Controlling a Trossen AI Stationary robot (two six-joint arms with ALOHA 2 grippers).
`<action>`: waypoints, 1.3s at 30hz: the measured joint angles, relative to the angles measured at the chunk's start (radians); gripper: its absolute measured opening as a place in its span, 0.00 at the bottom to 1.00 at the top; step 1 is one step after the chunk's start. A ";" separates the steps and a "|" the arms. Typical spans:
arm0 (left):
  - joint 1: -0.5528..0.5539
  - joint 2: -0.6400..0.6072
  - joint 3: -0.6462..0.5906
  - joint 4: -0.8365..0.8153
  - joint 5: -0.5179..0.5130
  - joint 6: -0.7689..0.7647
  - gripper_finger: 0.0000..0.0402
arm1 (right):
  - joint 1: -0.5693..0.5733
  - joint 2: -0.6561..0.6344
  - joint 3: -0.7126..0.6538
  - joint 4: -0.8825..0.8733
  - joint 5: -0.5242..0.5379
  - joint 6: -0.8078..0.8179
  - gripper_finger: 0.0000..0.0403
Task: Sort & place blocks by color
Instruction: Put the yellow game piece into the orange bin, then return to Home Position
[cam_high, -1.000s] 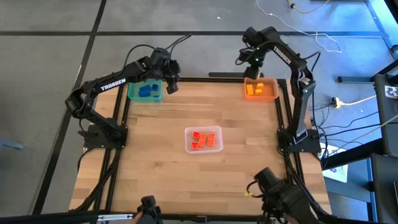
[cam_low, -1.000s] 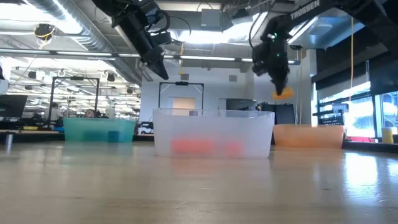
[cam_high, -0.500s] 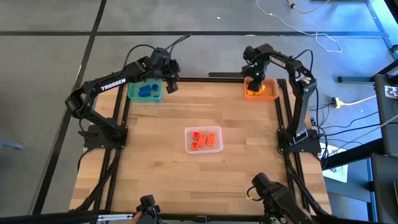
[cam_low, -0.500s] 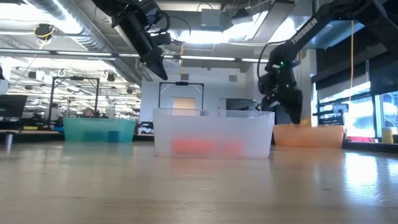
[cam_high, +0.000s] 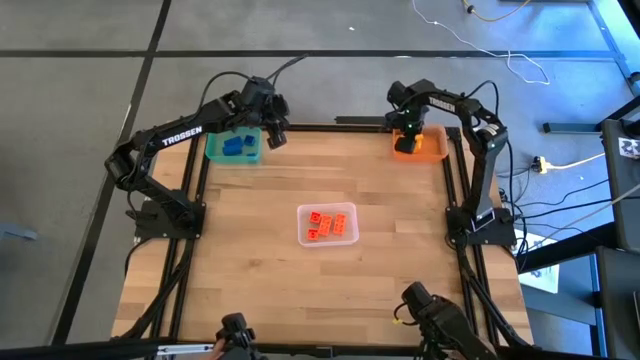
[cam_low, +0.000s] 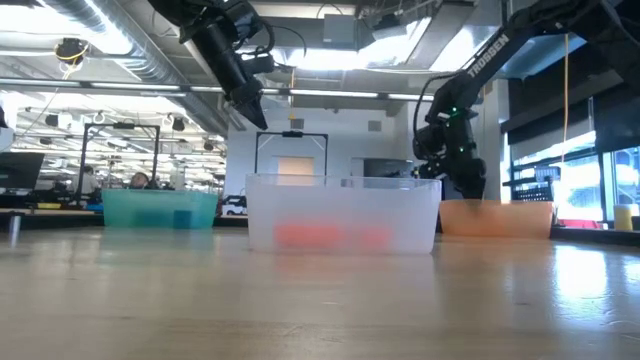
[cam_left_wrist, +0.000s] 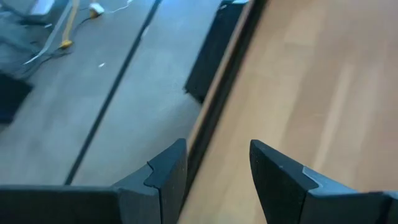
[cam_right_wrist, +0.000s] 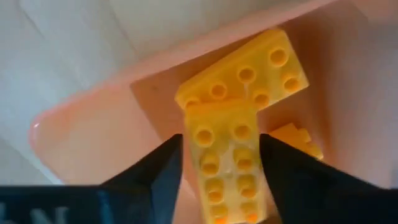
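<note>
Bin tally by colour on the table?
teal bin: 1
clear bin: 1
orange bin: 1
total: 3

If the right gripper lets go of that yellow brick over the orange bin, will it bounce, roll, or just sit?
Probably it just sits: the yellow brick between the right gripper fingers is flat and boxy, so rolling seems unlikely. It looks like rigid, light plastic, so it may clatter or tilt against the yellow brick beneath it in the orange bin.
</note>
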 joint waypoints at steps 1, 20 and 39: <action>-0.003 0.000 0.000 0.000 -0.027 0.000 0.41 | 0.000 0.000 0.003 -0.014 0.000 0.002 0.56; -0.019 -0.115 0.000 -0.040 -0.040 -0.020 0.26 | 0.001 -0.271 0.325 -0.259 -0.430 0.028 0.65; -0.018 -0.414 0.000 -0.276 0.053 -0.050 0.00 | 0.063 -0.597 0.325 -0.251 -0.791 0.092 0.60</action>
